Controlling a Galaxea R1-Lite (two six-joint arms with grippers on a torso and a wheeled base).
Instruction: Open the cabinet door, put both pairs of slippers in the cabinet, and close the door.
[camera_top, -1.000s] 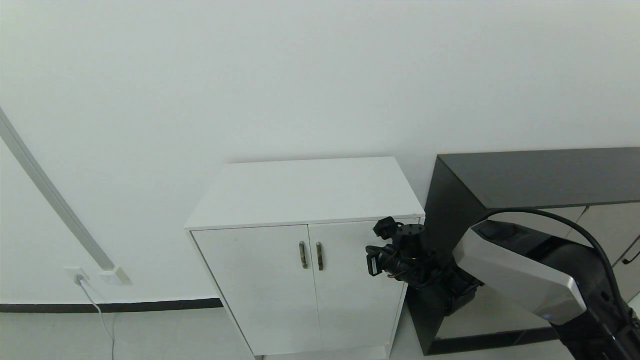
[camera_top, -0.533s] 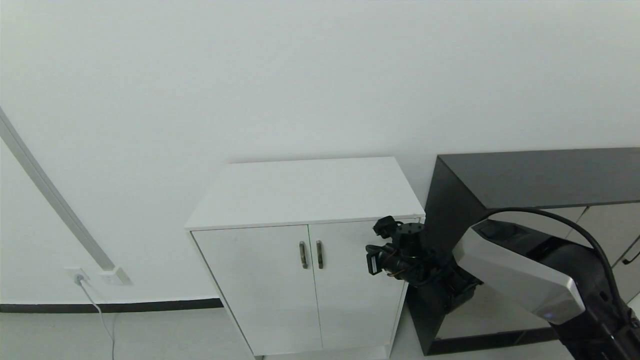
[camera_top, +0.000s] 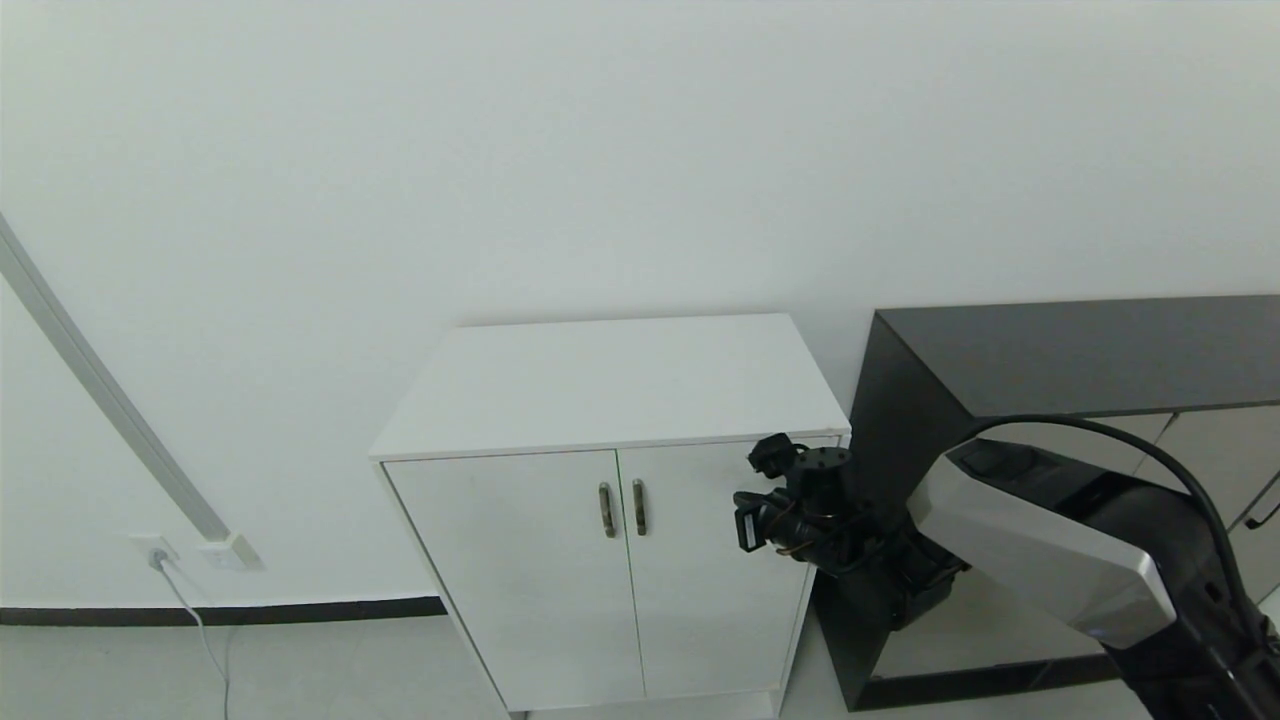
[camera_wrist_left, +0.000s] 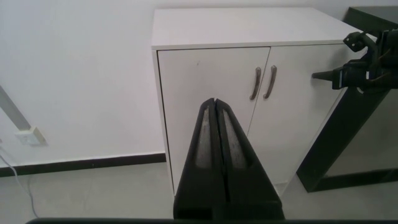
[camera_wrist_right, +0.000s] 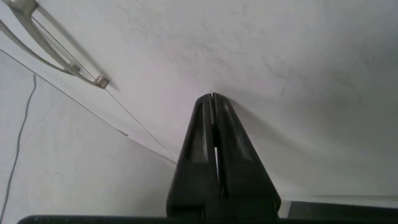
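Note:
The white cabinet (camera_top: 610, 385) stands against the wall with both doors shut. Two metal handles (camera_top: 605, 509) (camera_top: 639, 510) sit side by side at the middle seam. My right gripper (camera_top: 742, 522) is shut with nothing in it. It is in front of the right door (camera_top: 700, 600), a short way right of the handles, pointing toward them. In the right wrist view its tips (camera_wrist_right: 213, 98) are close against the door panel, with a handle (camera_wrist_right: 43, 37) off to one side. My left gripper (camera_wrist_left: 214, 102) is shut and holds nothing. It hangs well back from the cabinet (camera_wrist_left: 211, 74), facing the left door.
A black sideboard (camera_top: 1050, 350) stands right beside the cabinet, close behind my right arm. On the wall at lower left are an outlet (camera_top: 152, 548) with a cable and a slanted cable duct (camera_top: 100, 390). Bare floor (camera_wrist_left: 93, 193) lies before the cabinet.

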